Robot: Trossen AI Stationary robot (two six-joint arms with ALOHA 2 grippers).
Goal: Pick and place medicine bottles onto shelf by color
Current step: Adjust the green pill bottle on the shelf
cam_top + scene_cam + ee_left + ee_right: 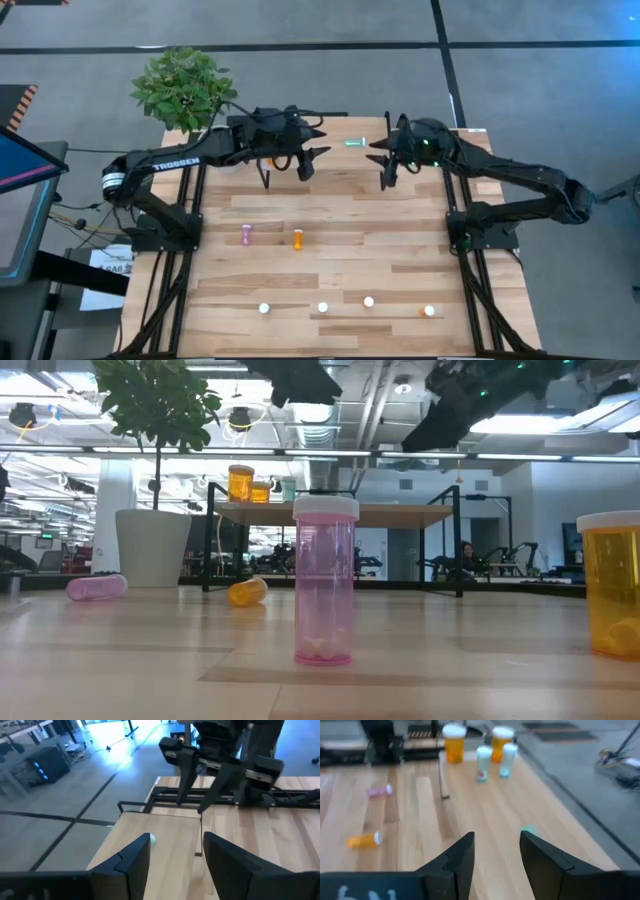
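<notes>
Count first: you have eleven medicine bottles in sight. Six are on the table (340, 270): four upright in a loose row at 6 o'clock, among them a pink one (325, 580) and an orange one (428, 311), plus two lying down at 9 o'clock of centre, a pink bottle (246, 234) and an orange bottle (297, 238) just beside it. Both of these lie with their long axes roughly on the 12–6 line. Five are on the shelf (400, 513), which stands at 12 o'clock. Two orange bottles (454, 742) and two pale teal bottles (483, 762) stand upright in a cluster at its left end. One teal bottle (354, 142) lies on its side near the middle, long axis on the 3–9 line; you cannot tell which way its cap points. There are two arms. The left gripper (175, 860) hovers over the shelf at 11 o'clock, fingers spread with nothing between them. The right gripper (495, 857) is over the shelf at 1 o'clock, also spread and empty, the lying teal bottle just beyond its fingertips. The surface is pale butcher-block planks. One leafy plant (185, 88) in a white pot (152, 547) stands at the 10 o'clock corner. Beyond is grey floor with dark lines, and an open hall with ceiling lights.
</notes>
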